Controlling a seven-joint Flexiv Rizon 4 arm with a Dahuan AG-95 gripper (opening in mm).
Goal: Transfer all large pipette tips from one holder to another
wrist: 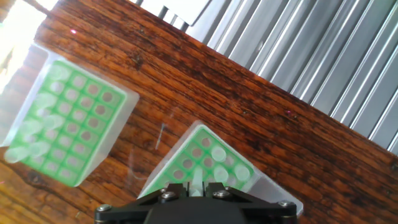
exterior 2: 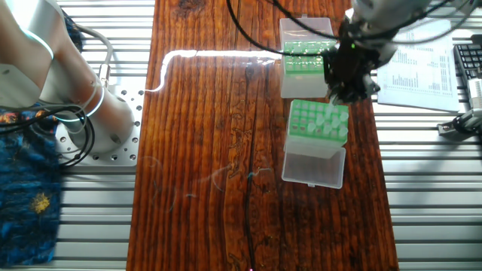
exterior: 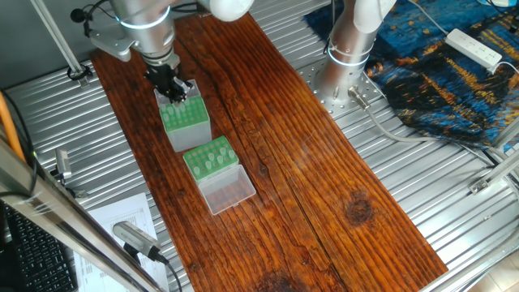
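The gripper [exterior: 175, 95] hangs just above the grey-sided holder [exterior: 185, 122], one pale tip [wrist: 197, 182] showing between its fingers; how far they are parted I cannot tell; beside that holder sits a green-topped box about as tall, carrying several tips, clear lid [exterior: 228, 191] open.
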